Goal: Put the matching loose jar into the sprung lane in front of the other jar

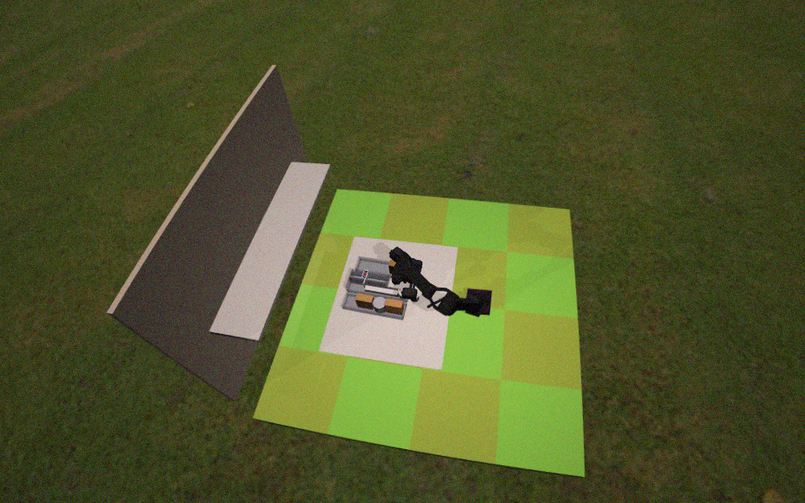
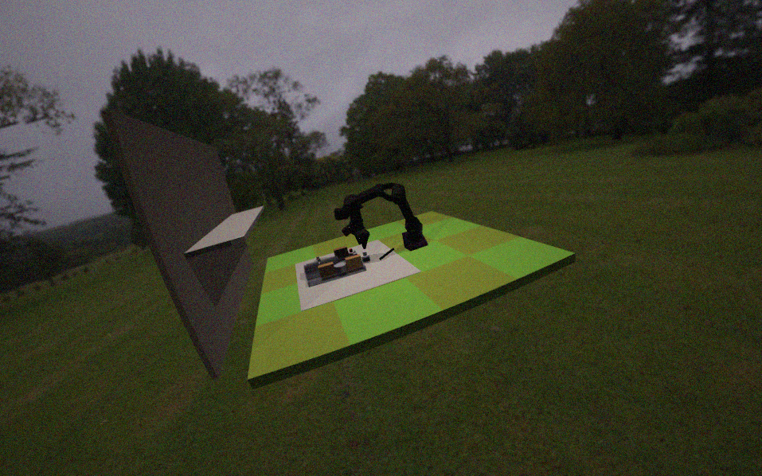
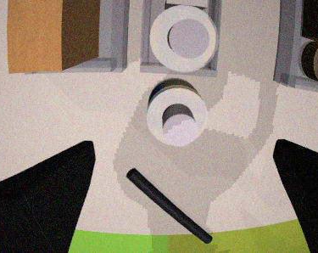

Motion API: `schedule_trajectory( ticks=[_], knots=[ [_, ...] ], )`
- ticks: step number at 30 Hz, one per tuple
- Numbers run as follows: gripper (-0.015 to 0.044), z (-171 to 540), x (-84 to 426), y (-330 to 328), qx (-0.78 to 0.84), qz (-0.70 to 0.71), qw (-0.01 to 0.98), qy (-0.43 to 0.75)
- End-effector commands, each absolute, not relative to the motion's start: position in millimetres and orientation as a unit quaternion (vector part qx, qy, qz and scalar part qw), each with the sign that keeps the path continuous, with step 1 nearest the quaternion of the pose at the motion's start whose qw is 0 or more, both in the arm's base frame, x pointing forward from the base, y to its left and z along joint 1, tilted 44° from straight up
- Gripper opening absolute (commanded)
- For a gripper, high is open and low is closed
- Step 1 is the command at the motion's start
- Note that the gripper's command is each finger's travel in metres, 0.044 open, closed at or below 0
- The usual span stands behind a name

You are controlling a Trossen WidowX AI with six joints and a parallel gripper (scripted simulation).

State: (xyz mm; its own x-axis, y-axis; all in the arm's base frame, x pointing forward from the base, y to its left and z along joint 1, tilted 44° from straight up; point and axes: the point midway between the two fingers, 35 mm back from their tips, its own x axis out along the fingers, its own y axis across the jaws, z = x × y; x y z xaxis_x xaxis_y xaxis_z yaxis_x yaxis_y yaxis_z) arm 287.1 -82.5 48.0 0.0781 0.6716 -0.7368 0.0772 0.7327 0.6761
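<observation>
While hovering over the loose white jar [image 3: 176, 118] just outside the front stop, with its twin [image 3: 183, 37] alone in the sprung lane [image 3: 150, 9], had gripper [image 3: 182, 184] spread wide, holding nothing, so basically everything left: grab, push-in, release.

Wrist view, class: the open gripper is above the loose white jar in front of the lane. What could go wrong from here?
1. The dark rod lies close to the loose jar; a descending finger might strike it.
2. Pushing off-centre could jam the jar against the lane walls or tip the jar already inside.
</observation>
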Motion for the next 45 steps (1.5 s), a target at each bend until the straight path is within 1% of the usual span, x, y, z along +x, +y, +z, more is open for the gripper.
schedule_trajectory(
  ticks=[1, 33, 42, 45],
  knots=[
    [0.044, 39.4, 286.1, -72.2, 0.294, 0.223, 0.67, 0.644],
    [0.044, 3.0, 288.7, -37.5, 0.295, 0.224, 0.67, 0.644],
    [0.0204, 3.0, 288.7, -37.5, 0.295, 0.224, 0.67, 0.644],
    [0.0184, 3.0, 288.7, -37.5, 0.295, 0.224, 0.67, 0.644]
  ],
)
